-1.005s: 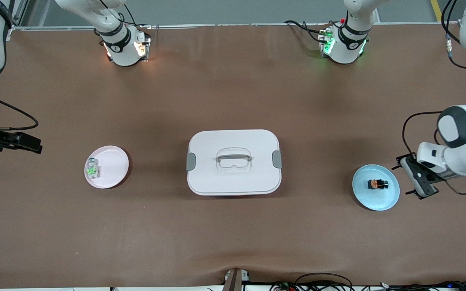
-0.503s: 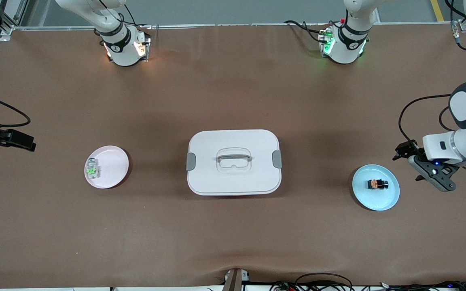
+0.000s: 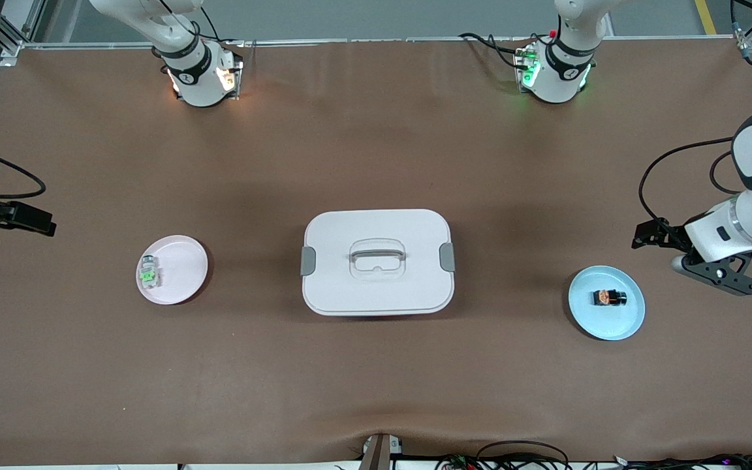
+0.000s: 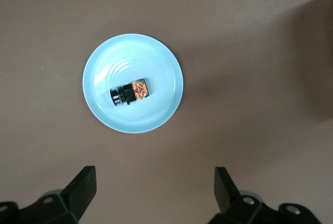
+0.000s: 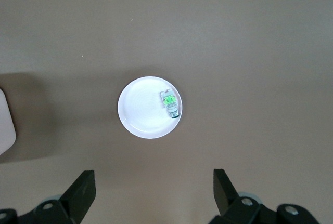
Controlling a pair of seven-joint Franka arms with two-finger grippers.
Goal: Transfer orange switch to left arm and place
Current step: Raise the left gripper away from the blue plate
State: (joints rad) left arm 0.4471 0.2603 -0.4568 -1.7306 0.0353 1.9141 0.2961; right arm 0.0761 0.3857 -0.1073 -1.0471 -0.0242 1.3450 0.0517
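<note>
The orange switch (image 3: 609, 297) (image 4: 131, 92), a tiny black block with an orange centre, lies on its side on a pale blue plate (image 3: 588, 314) (image 4: 104, 73) toward the left arm's end of the table. My left gripper (image 3: 719, 275) (image 4: 155, 188) hangs open over bare table beside that plate, with nothing between its fingers. The white lidded box (image 3: 376, 261) stands mid-table between the two plates. My right gripper (image 5: 154, 188) is open and empty over the right arm's end of the table, looking down at a pink-white plate (image 5: 140, 117).
The pink-white plate (image 3: 187, 258) carries a pale part with a green centre (image 3: 148, 273) (image 5: 169, 103). My two arms reach in from opposite ends of the table. Cables trail by the left arm's wrist (image 3: 650, 189). The box's corner (image 5: 5, 125) shows in the right wrist view.
The left hand has turned and drawn back from the blue plate's rim toward its end of the table. The right hand has barely moved. Both grippers stayed open.
</note>
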